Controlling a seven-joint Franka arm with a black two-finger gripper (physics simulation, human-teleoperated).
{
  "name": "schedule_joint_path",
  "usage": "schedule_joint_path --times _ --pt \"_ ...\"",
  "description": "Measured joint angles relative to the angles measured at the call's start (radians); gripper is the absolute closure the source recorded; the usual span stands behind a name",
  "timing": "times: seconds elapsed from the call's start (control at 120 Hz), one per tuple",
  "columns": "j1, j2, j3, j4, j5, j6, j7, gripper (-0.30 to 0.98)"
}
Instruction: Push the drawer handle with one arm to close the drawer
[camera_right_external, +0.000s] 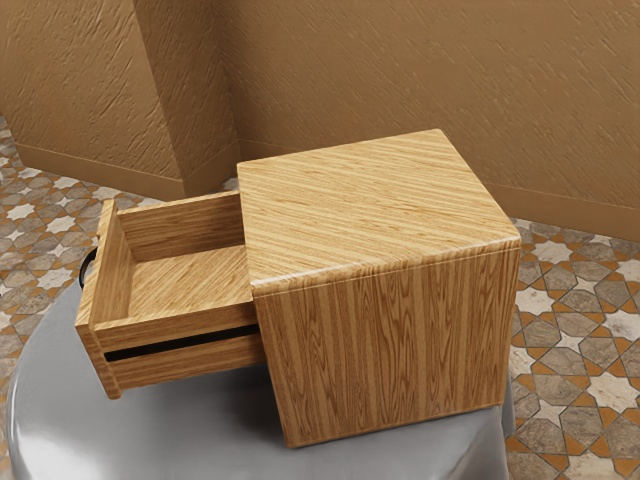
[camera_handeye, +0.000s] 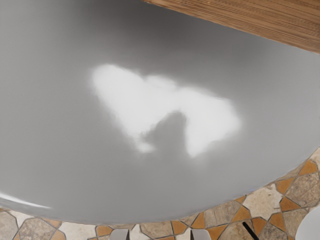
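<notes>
Jutting from wooden cabinet (camera_right_external: 390, 340), drawer (camera_right_external: 175, 334) shows plain bottom (camera_right_external: 190, 285); gripper (camera_handeye: 160, 235) spread wide.

Exterior view: room warmly, evenly lit. Pale glint along cabinet's (camera_right_external: 390, 350) upper edge; soft shadow on grey table (camera_right_external: 130, 432) below drawer (camera_right_external: 185, 365). Wrist view: broad white glare mid-table, soft-rimmed; tabletop darkens toward wood (camera_handeye: 265, 20).

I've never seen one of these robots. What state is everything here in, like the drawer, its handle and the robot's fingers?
Drawer: open, slid well out of the cabinet.
Handle: on the drawer's front, partly hidden by it.
Fingers: open, spaced apart.
Cabinet: upright on the table.
Table: bearing the cabinet, its grey top shiny.
</notes>
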Motion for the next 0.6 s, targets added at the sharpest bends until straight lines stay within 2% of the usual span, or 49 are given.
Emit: schedule_joint_path --times 0.125,0.333,0.6 --pt "-0.066 0.002 0.01 0.008 0.009 0.008 0.026 0.62" --pt "-0.119 0.004 0.042 0.021 0.018 0.021 0.054 0.63" --pt "-0.2 0.02 0.125 0.065 0.09 0.069 0.079 0.64"
